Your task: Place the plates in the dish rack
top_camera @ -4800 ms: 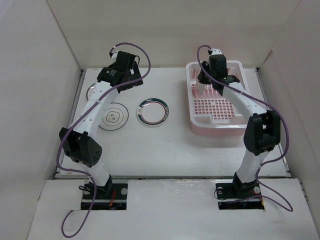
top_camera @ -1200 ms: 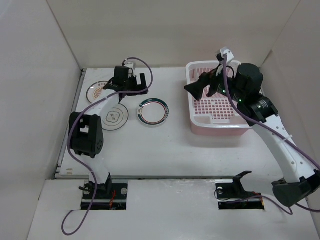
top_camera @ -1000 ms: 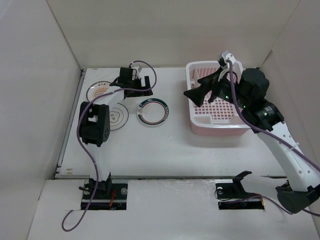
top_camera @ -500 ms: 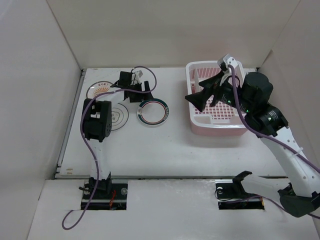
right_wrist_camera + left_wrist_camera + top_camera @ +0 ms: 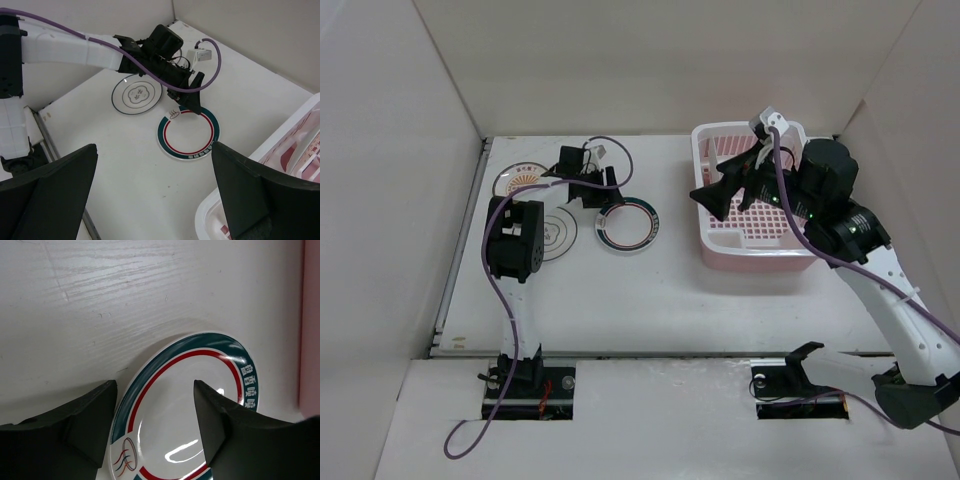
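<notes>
Three plates lie flat on the table. The teal-ringed plate [image 5: 627,222] [image 5: 185,405] [image 5: 188,132] is in the middle, the black wavy-ring plate [image 5: 552,232] [image 5: 137,95] is to its left, and the orange sunburst plate [image 5: 518,180] is at the far left. My left gripper [image 5: 603,195] [image 5: 155,390] [image 5: 192,95] is low over the teal plate's far-left rim. It is open, with one finger outside the rim and the other over the plate's inside. The pink dish rack [image 5: 760,260] [image 5: 205,217] stands at the right. My right gripper [image 5: 725,195] [image 5: 154,150] hangs wide open and empty, high above the rack's left side.
White walls close in the table on the left, back and right. A metal rail [image 5: 455,270] runs along the table's left edge. The left arm's purple cable [image 5: 605,150] loops above the plates. Bare tabletop lies between the plates and the arm bases.
My left gripper has come down from high above the table to the teal plate's rim, and its jaws have narrowed. The right gripper has lifted high over the rack, now wide open.
</notes>
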`<move>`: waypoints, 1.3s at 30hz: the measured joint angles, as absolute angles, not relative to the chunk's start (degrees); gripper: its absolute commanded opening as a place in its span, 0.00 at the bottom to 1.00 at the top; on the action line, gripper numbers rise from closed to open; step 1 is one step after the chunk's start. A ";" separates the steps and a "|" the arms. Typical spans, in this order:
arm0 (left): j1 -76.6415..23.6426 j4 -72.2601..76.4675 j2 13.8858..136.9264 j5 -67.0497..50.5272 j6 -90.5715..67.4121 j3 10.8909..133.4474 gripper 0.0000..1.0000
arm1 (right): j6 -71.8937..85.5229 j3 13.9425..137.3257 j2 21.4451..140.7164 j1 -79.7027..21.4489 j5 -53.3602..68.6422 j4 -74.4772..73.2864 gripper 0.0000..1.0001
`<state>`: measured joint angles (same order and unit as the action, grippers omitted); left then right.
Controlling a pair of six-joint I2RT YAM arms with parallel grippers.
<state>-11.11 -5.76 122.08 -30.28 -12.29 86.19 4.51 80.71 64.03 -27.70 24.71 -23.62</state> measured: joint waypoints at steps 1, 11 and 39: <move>-11.11 -5.80 122.10 -30.22 -12.19 86.13 0.58 | 4.47 80.77 64.03 -27.70 24.75 -23.59 1.00; -11.11 -6.90 122.28 -30.00 -11.16 84.90 0.23 | 4.27 80.90 64.01 -27.70 25.08 -23.62 1.00; -11.31 -19.49 122.28 -24.58 -17.89 96.12 0.00 | -3.29 80.05 67.44 -35.79 8.32 -27.05 1.00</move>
<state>-11.31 -19.49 122.28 -24.58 -17.89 96.12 -3.29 80.05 67.44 -35.79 8.32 -27.05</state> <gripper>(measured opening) 0.060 0.999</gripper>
